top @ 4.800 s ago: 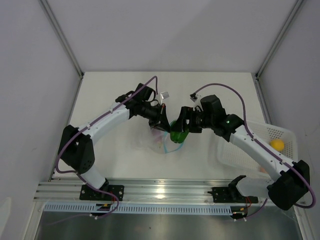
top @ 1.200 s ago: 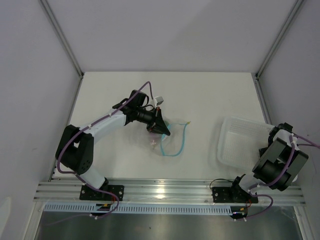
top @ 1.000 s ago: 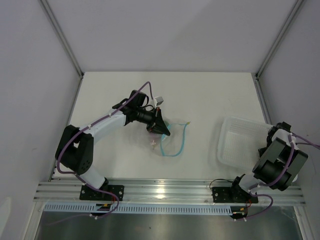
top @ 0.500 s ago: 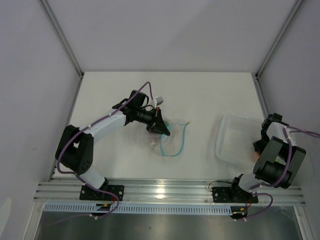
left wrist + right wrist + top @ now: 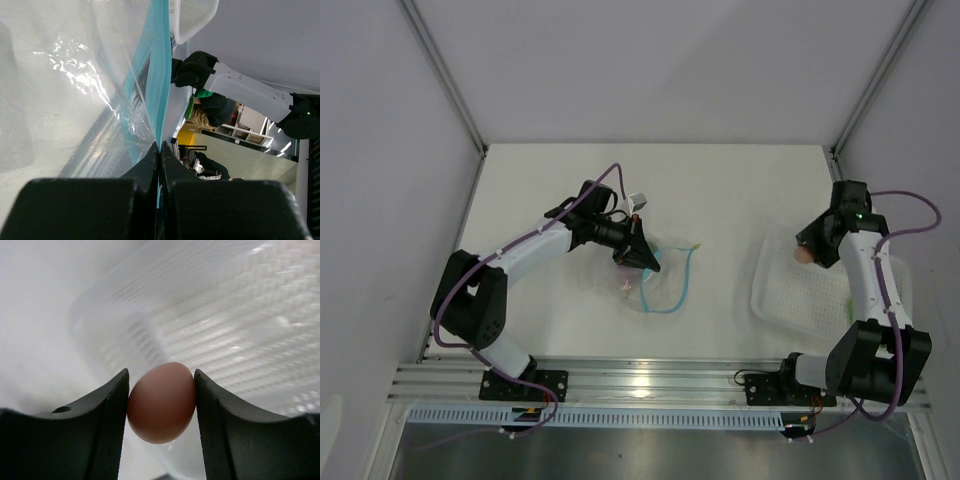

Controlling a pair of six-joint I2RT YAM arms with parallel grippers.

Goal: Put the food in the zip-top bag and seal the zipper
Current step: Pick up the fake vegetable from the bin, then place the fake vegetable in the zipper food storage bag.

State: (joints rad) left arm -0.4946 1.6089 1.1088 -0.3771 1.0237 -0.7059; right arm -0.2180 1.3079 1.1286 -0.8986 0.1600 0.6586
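The clear zip-top bag point(image 5: 660, 280) lies mid-table, its light-blue zipper point(image 5: 688, 280) curving open. My left gripper point(image 5: 646, 262) is shut on the bag's mouth edge; in the left wrist view the zipper strip point(image 5: 160, 75) runs straight into the closed left gripper point(image 5: 160, 150). My right gripper point(image 5: 807, 252) is shut on a pinkish egg-shaped food piece point(image 5: 805, 255), held above the far-left corner of the white basket point(image 5: 790, 305). In the right wrist view the pinkish piece point(image 5: 161, 402) sits squeezed between the two pads of the right gripper point(image 5: 161, 405). A green food piece shows in the basket, beside the right arm.
The white perforated basket point(image 5: 240, 325) stands at the right side of the table, under the right arm. Grey enclosure walls stand left, right and behind. The metal rail point(image 5: 640, 385) with the arm bases runs along the near edge.
The right arm has swung up from the near right of the basket to its far-left corner, carrying the pinkish piece. The left gripper and bag have stayed put.
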